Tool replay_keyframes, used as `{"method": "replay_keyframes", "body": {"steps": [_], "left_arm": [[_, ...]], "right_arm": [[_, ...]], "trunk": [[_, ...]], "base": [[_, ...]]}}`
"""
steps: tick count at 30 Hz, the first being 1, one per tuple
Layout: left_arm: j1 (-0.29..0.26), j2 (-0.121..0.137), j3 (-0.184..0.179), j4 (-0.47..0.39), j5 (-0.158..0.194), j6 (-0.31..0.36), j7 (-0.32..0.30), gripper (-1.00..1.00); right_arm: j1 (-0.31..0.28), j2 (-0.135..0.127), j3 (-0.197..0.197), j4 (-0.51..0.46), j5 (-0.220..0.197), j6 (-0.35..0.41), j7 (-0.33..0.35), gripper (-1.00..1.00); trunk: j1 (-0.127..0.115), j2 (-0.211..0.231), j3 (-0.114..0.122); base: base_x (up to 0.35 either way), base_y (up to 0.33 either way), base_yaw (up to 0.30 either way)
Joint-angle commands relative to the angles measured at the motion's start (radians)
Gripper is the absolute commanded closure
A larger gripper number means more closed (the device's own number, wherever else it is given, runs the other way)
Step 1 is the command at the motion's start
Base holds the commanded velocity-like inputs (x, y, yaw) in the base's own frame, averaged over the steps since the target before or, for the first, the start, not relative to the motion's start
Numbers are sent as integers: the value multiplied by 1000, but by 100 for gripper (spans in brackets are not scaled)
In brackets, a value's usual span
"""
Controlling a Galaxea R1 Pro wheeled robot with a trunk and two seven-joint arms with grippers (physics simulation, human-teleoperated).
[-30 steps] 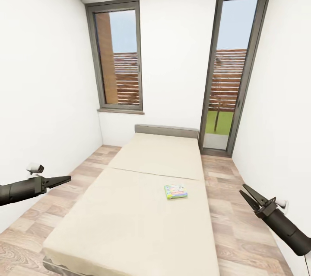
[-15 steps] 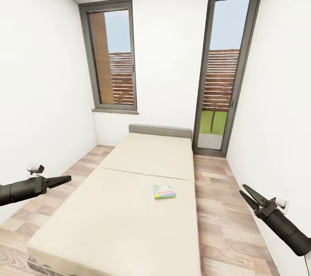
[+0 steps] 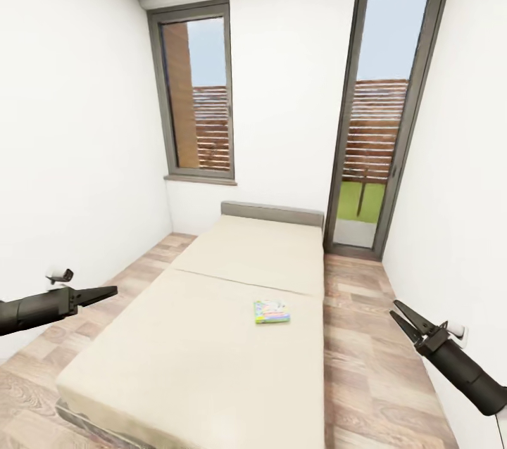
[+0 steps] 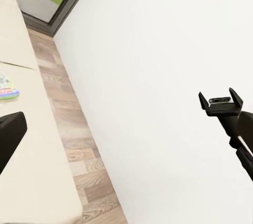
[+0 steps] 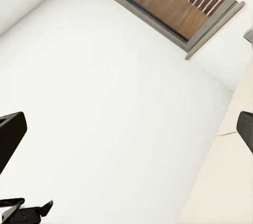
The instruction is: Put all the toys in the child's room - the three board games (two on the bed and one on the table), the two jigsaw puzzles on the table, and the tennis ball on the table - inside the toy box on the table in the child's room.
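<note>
While both end effectors hover empty, one board game (image 3: 272, 311) lies on one bed (image 3: 211, 336) — alone.

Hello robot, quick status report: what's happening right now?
Left pincer and right pincer open, empty. One flat colourful game box lying on the beige bed. Nothing between pincers and box.

A single board game (image 3: 272, 312), a small flat box printed in green, white and blue, lay flat on the bed (image 3: 211, 357), right of its middle line. The beige mattress was low and wide, with a short grey headboard (image 3: 272, 212) at its far end.
</note>
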Motion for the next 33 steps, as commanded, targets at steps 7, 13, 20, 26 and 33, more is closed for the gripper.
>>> {"method": "replay_keyframes", "body": {"steps": [7,13,20,26,33], "left_arm": [[-1,-5,0,0,-1,11,-5,-100],[-1,-6,0,0,-1,11,-4,-100],[-1,-7,0,0,-1,11,-3,-100],[-1,-7,-15,0,-2,11,-3,-100],[-1,-7,-25,0,-4,11,-3,-100]], "right_arm": [[0,2,1,-4,-1,5,-19,-100],[0,5,4,-6,-1,4,-23,-100],[0,6,10,-7,1,4,-25,-100],[-1,6,29,-28,5,5,-43,-100],[-2,-1,103,-69,6,7,-158,-100]], "trunk": [[0,-1,0],[0,-1,0],[0,-1,0],[0,-1,0],[0,-1,0]], "base": [[0,-5,288],[0,-13,292],[0,-169,292],[0,-197,292],[0,-33,292]]}}
